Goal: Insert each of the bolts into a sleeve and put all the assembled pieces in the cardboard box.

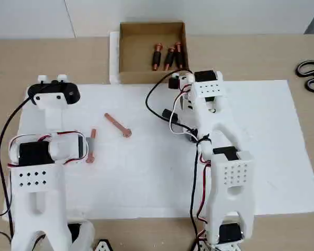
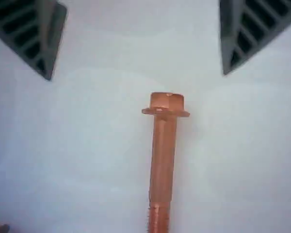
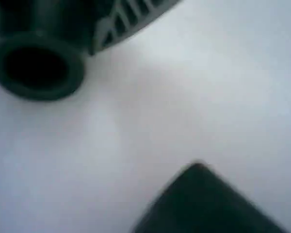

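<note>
1. High view: 1 copper bolt (image 1: 91, 148) lies on the white foam sheet (image 1: 146, 178) beside the left arm. A second bolt (image 1: 118, 125) lies slanted nearby. 3 assembled pieces (image 1: 168, 56) lie in the cardboard box (image 1: 128, 52).
2. Left wrist view: the left gripper (image 2: 136, 73) stands wide. The smooth, flanged bolt lies just beyond the gap, untouched.
3. Right wrist view: the right gripper (image 3: 145, 104) stands wide. A black hollow sleeve (image 3: 36, 68) sits beside 1 ribbed finger.

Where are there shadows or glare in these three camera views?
High view: even light, a faint shadow beside the slanted bolt. Left wrist view: a mild sheen along the second bolt, no harsh glare. Right wrist view: soft shade on the white sheet beside the black sleeve.
</note>
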Motion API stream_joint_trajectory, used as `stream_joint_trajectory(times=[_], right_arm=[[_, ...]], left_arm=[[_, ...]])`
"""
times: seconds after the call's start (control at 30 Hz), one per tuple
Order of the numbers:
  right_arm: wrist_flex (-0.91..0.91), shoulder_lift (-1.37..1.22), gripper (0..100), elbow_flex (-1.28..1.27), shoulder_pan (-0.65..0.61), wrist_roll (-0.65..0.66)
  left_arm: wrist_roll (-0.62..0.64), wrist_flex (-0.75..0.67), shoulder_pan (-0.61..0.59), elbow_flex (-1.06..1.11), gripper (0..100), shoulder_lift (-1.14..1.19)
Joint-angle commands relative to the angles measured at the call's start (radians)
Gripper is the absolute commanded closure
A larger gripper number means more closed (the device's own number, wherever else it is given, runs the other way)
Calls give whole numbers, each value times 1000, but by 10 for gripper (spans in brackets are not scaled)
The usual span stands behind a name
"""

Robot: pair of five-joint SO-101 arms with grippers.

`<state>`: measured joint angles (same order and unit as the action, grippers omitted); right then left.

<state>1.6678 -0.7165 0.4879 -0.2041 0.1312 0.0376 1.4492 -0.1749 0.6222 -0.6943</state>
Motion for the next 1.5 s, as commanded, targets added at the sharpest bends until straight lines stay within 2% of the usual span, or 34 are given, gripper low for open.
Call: stream_joint_trajectory(times=[0.0,0.33,0.57,0.83,1.07,1.47], right_arm=[[28,87,995,-8,-8,28],[38,418,995,-12,44,26],[36,438,995,-48,74,25],[35,438,995,-107,76,23],[35,440,995,-107,76,21],[35,440,995,-107,76,20]], left_arm=[[-3,6,0,-12,785,-6],[-46,127,2,-170,784,28],[-61,126,0,-260,786,391],[-61,-8,0,-355,788,680],[-55,-100,-5,-354,862,835],[-54,-130,0,-352,867,907]])
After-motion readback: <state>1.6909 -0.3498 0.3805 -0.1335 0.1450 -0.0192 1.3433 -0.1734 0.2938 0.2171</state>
